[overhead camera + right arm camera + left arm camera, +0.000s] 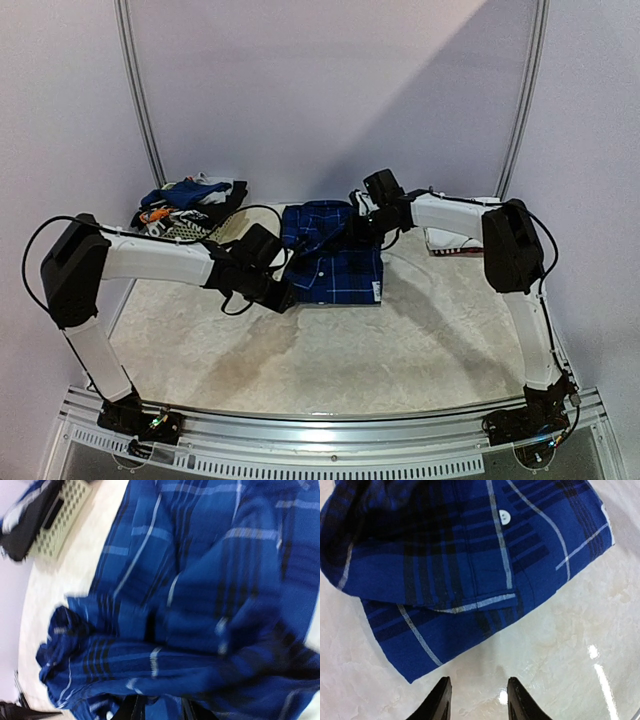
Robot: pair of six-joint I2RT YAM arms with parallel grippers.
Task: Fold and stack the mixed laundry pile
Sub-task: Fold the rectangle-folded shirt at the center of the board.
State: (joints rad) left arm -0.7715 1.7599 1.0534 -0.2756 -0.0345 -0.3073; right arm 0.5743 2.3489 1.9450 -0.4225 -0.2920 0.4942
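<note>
The blue-and-black plaid shirt (332, 255) lies partly folded at the middle back of the table. My left gripper (284, 296) hovers at its near left corner. In the left wrist view it (477, 700) is open and empty over bare table, with the shirt's corner (415, 645) just ahead. My right gripper (362, 226) is at the shirt's far right edge. In the blurred right wrist view it (161, 711) has bunched plaid cloth (200, 605) between its fingers. The other garments of the laundry pile (190, 200) are heaped at the back left.
A white slatted basket (60, 510) stands under the heap at the back left. A folded white-and-red piece (455, 242) lies at the back right. Two metal frame posts (140, 100) rise behind the table.
</note>
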